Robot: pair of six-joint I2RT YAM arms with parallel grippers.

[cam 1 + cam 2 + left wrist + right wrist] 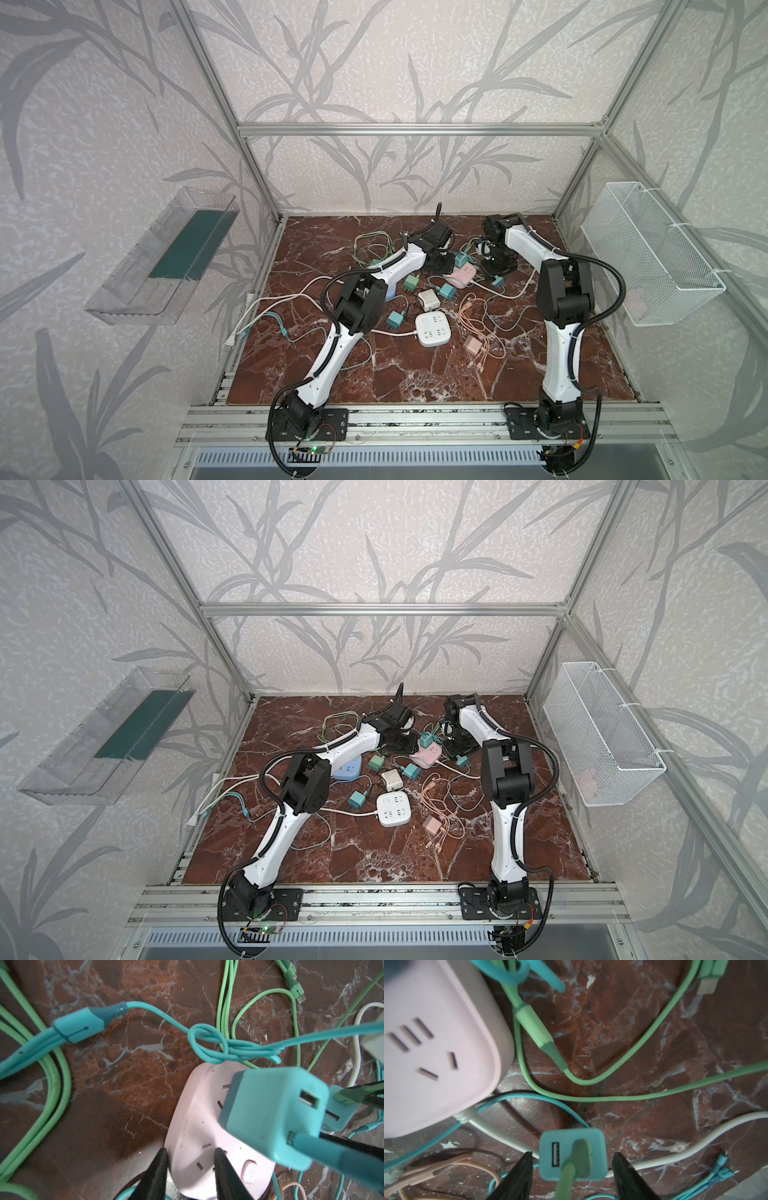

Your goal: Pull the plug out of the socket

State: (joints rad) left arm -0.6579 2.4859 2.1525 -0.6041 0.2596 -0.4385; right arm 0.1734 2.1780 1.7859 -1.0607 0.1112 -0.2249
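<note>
With the left claw (pixel 190 1150) pinching the pink socket (pixel 199 1126), the spread right claw (pixel 574 1153) should rise straight off the loose plug (pixel 572 1136), clear of its green cable (pixel 564 1180).

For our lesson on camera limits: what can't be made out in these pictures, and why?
- Teal plug prongs: left wrist view, its own body hides them.
- Left claw grip on pink socket: unclear in left wrist view; both top views, left arm covers it.
- Blue socket: top left view, left arm hides most.
</note>
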